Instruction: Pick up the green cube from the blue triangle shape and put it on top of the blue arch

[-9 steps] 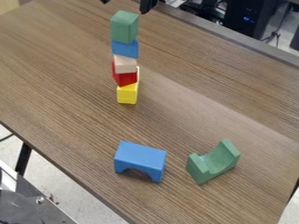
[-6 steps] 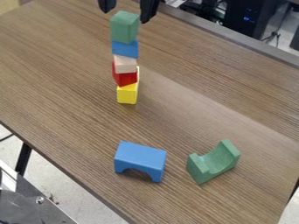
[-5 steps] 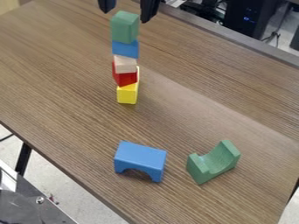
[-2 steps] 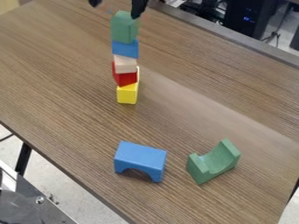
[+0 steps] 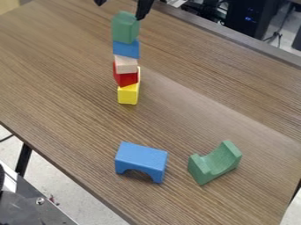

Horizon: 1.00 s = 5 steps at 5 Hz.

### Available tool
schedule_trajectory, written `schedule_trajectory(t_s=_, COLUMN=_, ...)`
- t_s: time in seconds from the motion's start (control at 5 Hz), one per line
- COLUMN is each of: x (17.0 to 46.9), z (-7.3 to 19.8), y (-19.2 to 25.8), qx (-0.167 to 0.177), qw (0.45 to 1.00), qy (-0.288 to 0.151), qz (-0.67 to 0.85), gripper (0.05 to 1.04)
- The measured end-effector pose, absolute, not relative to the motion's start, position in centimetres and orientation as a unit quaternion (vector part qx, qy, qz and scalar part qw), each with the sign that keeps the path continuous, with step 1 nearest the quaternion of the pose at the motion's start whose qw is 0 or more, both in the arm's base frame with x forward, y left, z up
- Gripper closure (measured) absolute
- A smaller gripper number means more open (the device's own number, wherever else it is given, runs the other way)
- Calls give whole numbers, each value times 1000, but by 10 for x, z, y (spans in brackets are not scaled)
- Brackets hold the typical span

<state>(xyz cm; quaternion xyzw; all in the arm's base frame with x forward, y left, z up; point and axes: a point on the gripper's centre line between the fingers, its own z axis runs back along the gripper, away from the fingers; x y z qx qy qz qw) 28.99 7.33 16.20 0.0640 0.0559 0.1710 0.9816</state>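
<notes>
Compared with a moment ago, the gripper sits slightly farther to the picture's right, its fingers parted wide at the top edge of the view. The fingertip on the right comes down by the upper right corner of the green cube; whether they touch, I cannot tell. The cube has not left the top of the stack, directly above a blue block.

The blue arch and a green curved block lie where they did. A dark shape has come in at the view's left edge; what it is, I cannot tell.

The arch is nearer the lower-left edge of the desk, the curved block nearer its right-hand corner. A broad stretch of wood runs between the stack and these two, and a gap separates the pair.

Counted: one stack showing five colours, with one green cube, one blue block, one pale block, one red and one yellow; one arch; one curved block.
</notes>
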Motion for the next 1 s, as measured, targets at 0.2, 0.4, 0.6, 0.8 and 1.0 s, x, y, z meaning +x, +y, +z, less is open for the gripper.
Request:
schedule_trajectory(t_s=0.2, x=291, z=162, y=72, qx=50, qw=982, qy=51, qz=178, gripper=83)
schedule_trajectory(t_s=0.4, x=291, z=158, y=71, qx=38, qw=980, qy=50, qz=187, gripper=83)
schedule_trajectory(t_s=0.6, x=293, z=154, y=74, qx=18, qw=977, qy=44, qz=207, gripper=83)
schedule_trajectory(t_s=0.8, x=293, z=134, y=77, qx=3, qw=971, qy=80, qz=224, gripper=110)
schedule_trajectory(t_s=1.0, x=293, z=125, y=80, qx=-3, qw=970, qy=96, qz=225, gripper=384)
